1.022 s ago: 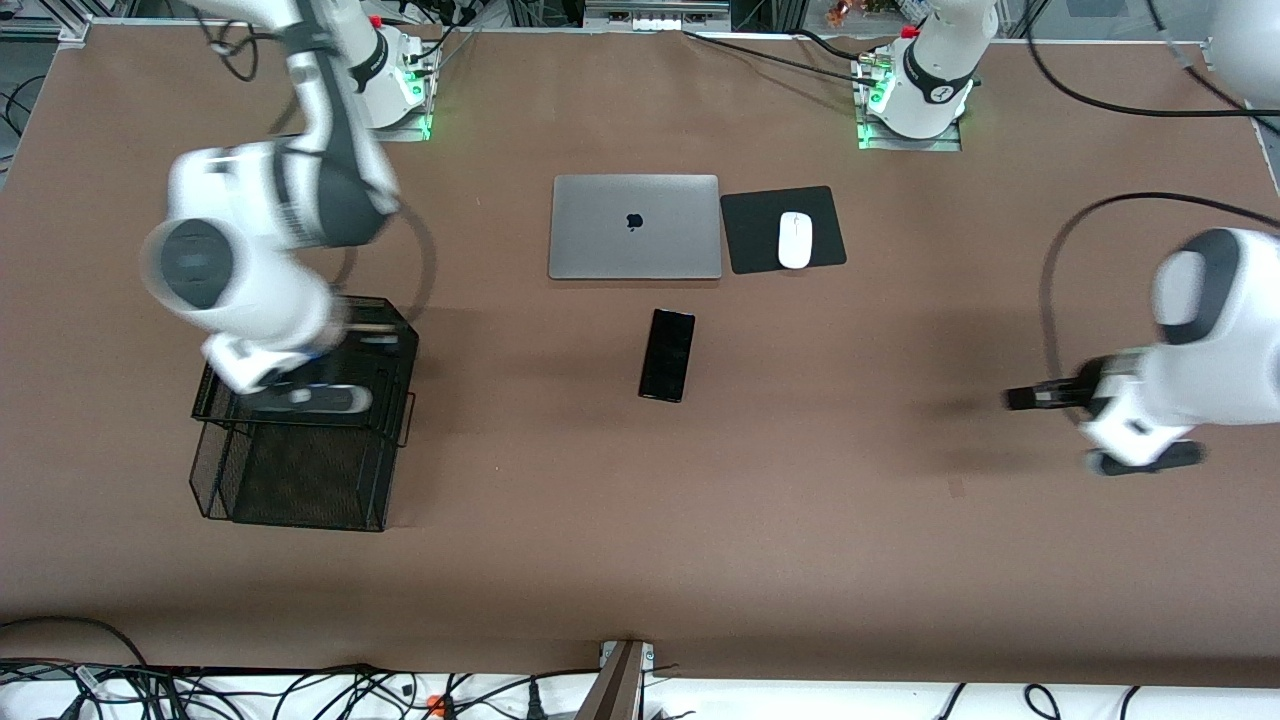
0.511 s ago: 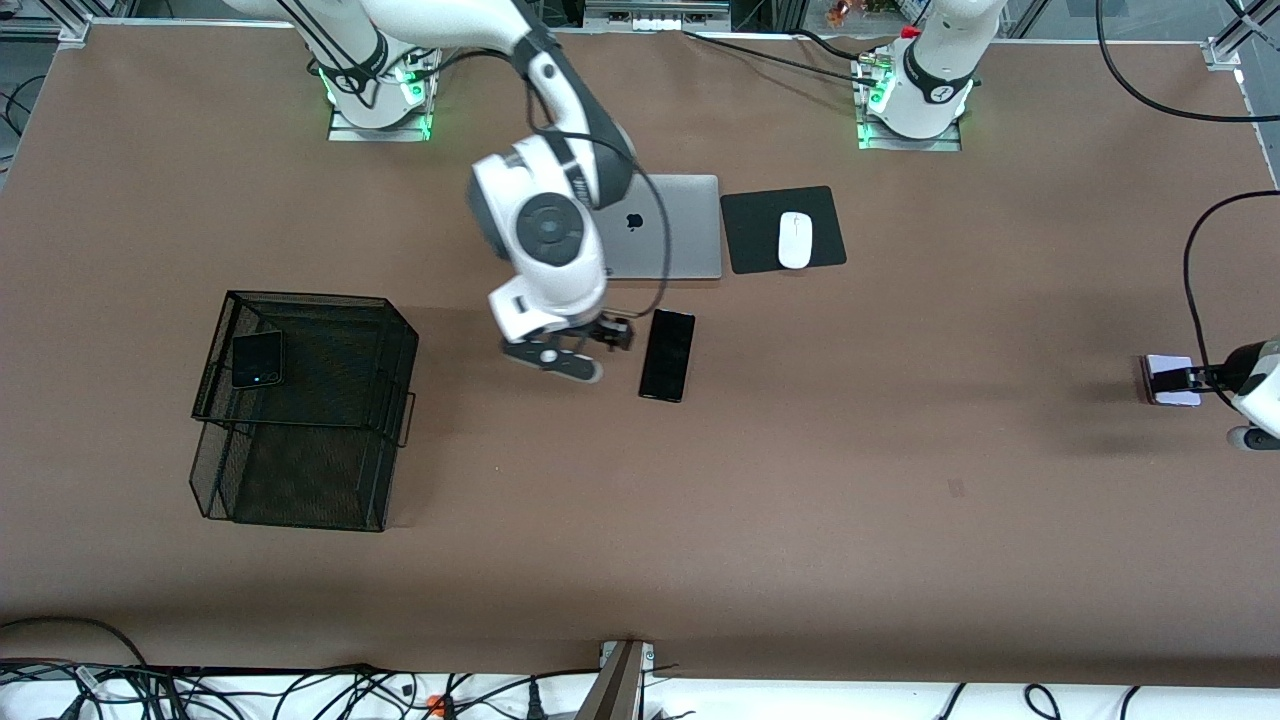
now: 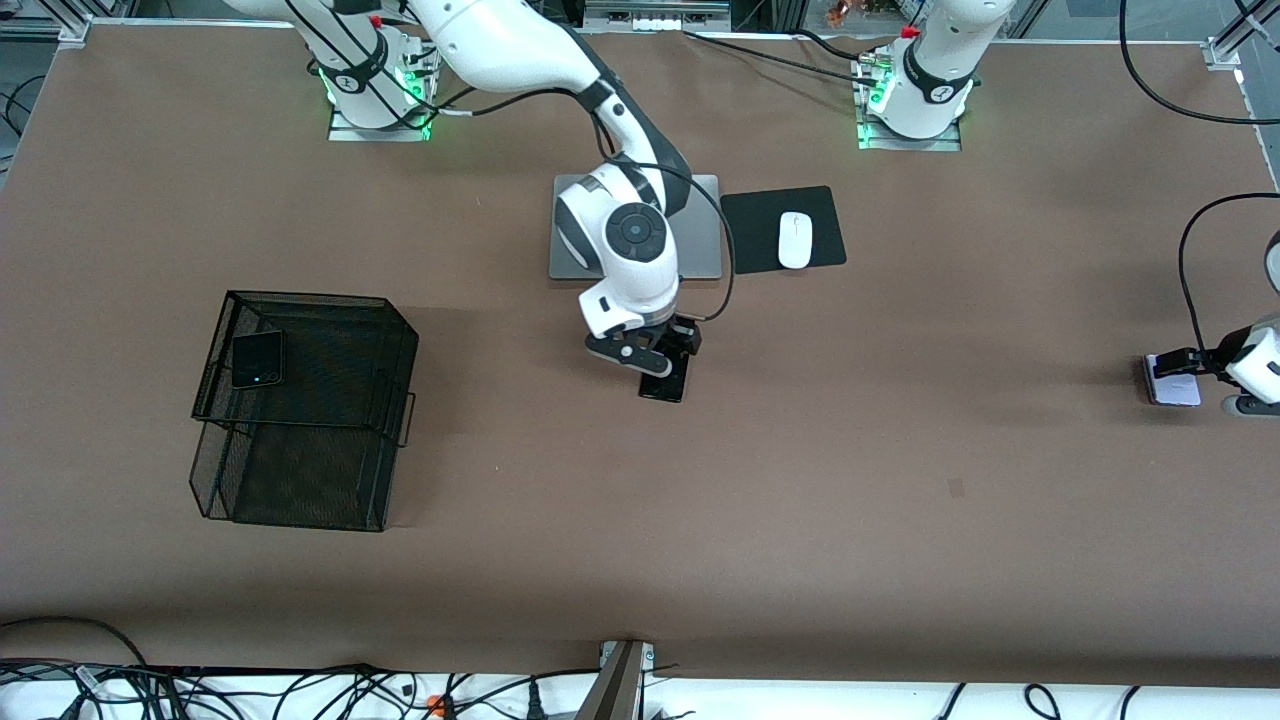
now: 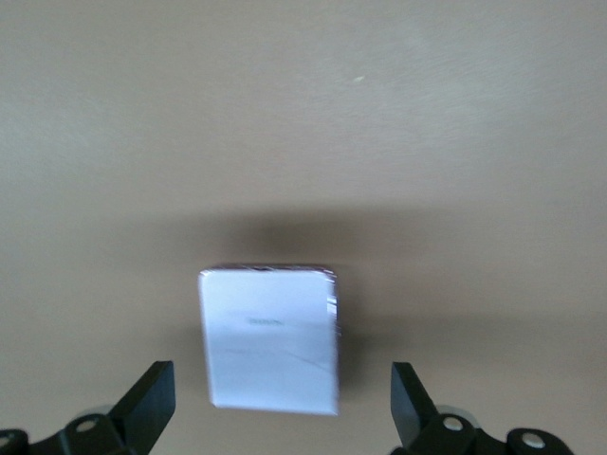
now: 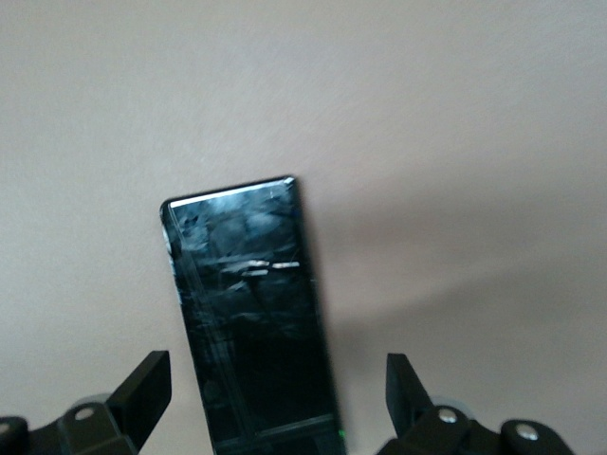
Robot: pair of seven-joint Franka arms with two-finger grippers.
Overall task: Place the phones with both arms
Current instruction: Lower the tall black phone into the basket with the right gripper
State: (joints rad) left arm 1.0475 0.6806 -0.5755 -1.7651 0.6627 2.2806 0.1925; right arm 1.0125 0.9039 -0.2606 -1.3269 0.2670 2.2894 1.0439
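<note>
both arms poised over phones, nothing lifted

left of the frame: a black mesh basket [image 3: 300, 400] sits toward the right arm's end of the table, with the small black phone [image 3: 257, 359] already lying on its top tier, green dot showing. that one looks placed.

centre of the frame: the right gripper [image 3: 668, 352] hangs low over the long black phone [image 3: 666, 380], which lies flat on the table nearer the front camera than the silver laptop [image 3: 700, 255]. in the right wrist view the phone [image 5: 251, 318] sits between the two fingers [image 5: 142, 384], which stand wide apart and touch nothing. judged step: approach for a grasp. next move calls for a short descent with the fingers straddling the phone's narrow width, then closing.

upper centre-right: a white mouse [image 3: 795, 240] on a black pad [image 3: 755, 225], not involved.

right edge of the frame: the left gripper [image 3: 1185, 362] is over the pale lavender phone [image 3: 1172, 385], which lies on the table at the left arm's end. the left wrist view shows that phone [image 4: 270, 341] between spread fingers [image 4: 147, 403], clear of both; nothing held. same need here: lower, then close on the phone's sides.
</note>
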